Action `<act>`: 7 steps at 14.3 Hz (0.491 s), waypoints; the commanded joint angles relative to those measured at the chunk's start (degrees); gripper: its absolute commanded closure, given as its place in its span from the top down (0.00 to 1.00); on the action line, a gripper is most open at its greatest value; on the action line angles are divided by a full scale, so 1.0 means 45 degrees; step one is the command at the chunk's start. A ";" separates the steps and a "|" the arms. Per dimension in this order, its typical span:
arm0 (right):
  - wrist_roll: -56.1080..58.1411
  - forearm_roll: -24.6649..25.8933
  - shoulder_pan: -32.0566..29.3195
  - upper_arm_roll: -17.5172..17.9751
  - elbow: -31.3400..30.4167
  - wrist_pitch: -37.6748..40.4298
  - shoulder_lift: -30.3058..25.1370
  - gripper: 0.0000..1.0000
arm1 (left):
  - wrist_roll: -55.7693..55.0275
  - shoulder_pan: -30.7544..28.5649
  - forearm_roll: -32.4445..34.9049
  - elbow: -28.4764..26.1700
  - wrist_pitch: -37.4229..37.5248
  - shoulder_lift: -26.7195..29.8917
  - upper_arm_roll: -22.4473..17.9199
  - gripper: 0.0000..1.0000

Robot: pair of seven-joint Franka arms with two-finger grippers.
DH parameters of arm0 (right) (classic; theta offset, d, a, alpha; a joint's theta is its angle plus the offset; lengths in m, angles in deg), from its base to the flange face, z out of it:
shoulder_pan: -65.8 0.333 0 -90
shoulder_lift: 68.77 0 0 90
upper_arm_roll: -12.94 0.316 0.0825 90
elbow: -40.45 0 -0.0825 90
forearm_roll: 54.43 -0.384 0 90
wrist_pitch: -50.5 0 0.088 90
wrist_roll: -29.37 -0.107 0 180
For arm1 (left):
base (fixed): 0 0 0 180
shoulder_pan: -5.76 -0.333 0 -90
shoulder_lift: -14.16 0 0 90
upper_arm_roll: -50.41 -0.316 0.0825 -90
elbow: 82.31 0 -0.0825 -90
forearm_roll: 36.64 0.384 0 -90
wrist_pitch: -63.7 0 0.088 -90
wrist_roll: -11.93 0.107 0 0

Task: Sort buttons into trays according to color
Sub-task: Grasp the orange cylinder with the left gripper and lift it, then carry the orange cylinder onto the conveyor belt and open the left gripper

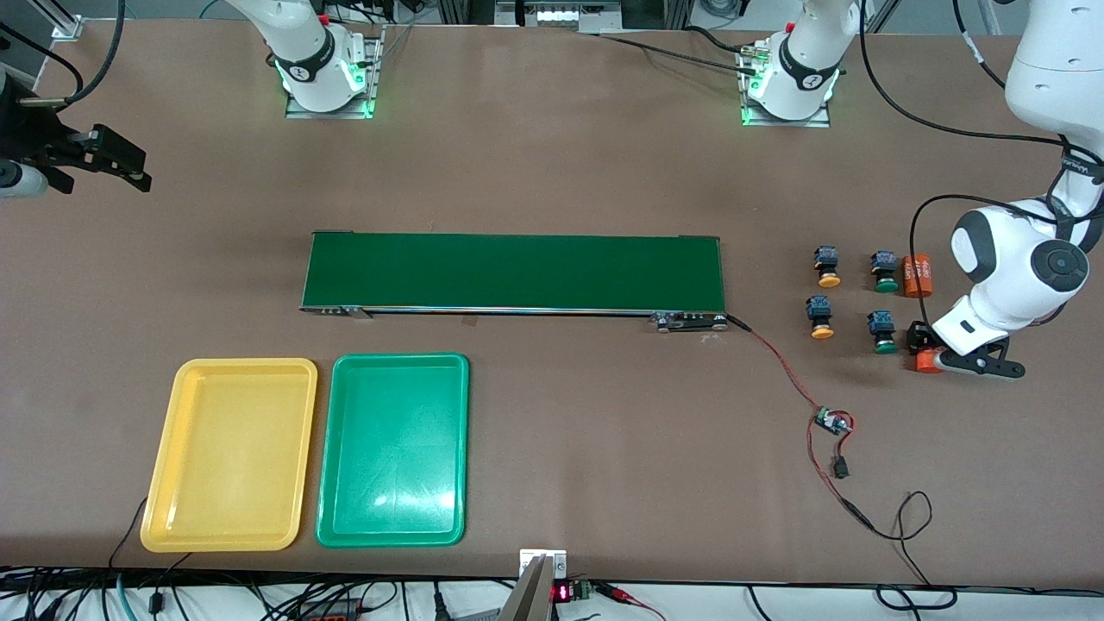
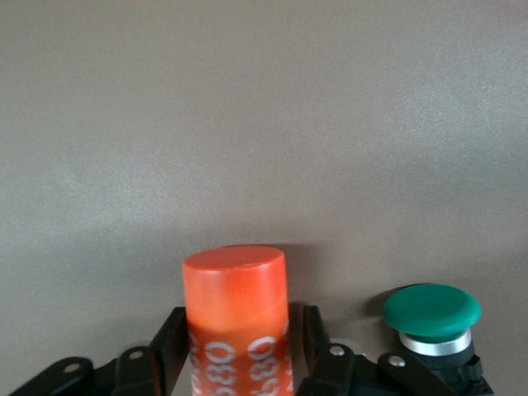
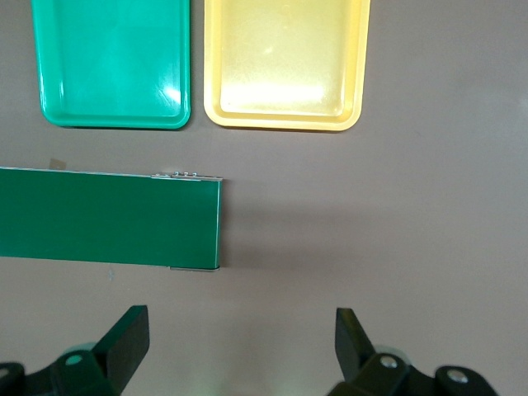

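A brown bench point(image 1: 552, 155) fills the room's working area, its matte top bare between the fixtures, with loose cables hanging along the edge nearest the front camera. The left hand point(image 1: 930, 349) sits low at the left arm's end of the bench, its fingers point(image 2: 169, 342) closing around an orange cylinder point(image 2: 238, 318) with white print, which lies on the surface. Just beside that hand rests a green-capped button point(image 1: 881, 330); in the left wrist view its green cap point(image 2: 431, 309) shows right next to the partly open fingers. Near it sit a second green button point(image 1: 884, 270), two yellow-orange buttons point(image 1: 820, 316) point(image 1: 827, 266), and another orange cylinder point(image 1: 918, 274), all grouped close to the left hand. A long dark-green belt point(image 1: 513, 272) runs across the middle of the bench, a red wire point(image 1: 789, 371) trailing from its end to a small circuit board point(image 1: 832, 423). The right hand point(image 1: 116, 164) waits in the air over the right arm's end of the bench, fingers point(image 3: 128, 338) spread wide and holding nothing. Below it in the right wrist view lie the yellow tray point(image 1: 231, 454) and green tray point(image 1: 393, 449), side by side, touching or nearly so, both well apart from the left hand.
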 commanded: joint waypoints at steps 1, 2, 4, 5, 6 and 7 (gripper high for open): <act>0.0182 0.0036 -0.0108 0.0070 -0.0157 -0.0167 -0.0109 1.00 | 0.0199 -0.0123 0.0214 0.0182 0.1302 0.0654 0.0408 0.37; 0.0182 0.0055 -0.0050 0.0090 -0.0157 -0.0167 -0.0129 1.00 | 0.0199 -0.0122 0.0214 0.0279 0.1946 0.1044 0.0642 0.36; 0.0182 0.0055 -0.0030 0.0109 -0.0157 -0.0167 -0.0148 1.00 | 0.0199 -0.0122 0.0214 0.0747 0.3100 0.1534 0.0995 0.36; 0.0182 0.0055 -0.0010 0.0109 -0.0157 -0.0167 -0.0148 1.00 | 0.0219 -0.0103 0.0214 0.1213 0.3840 0.1729 0.1247 0.35; 0.0182 0.0055 -0.0010 0.0129 -0.0157 -0.0167 -0.0148 1.00 | 0.0490 -0.0103 0.0214 0.1798 0.5008 0.1944 0.1598 0.35; 0.0182 0.0055 -0.0010 0.0148 -0.0157 -0.0167 -0.0148 1.00 | 0.0647 -0.0103 0.0214 0.2403 0.6257 0.2023 0.2046 0.35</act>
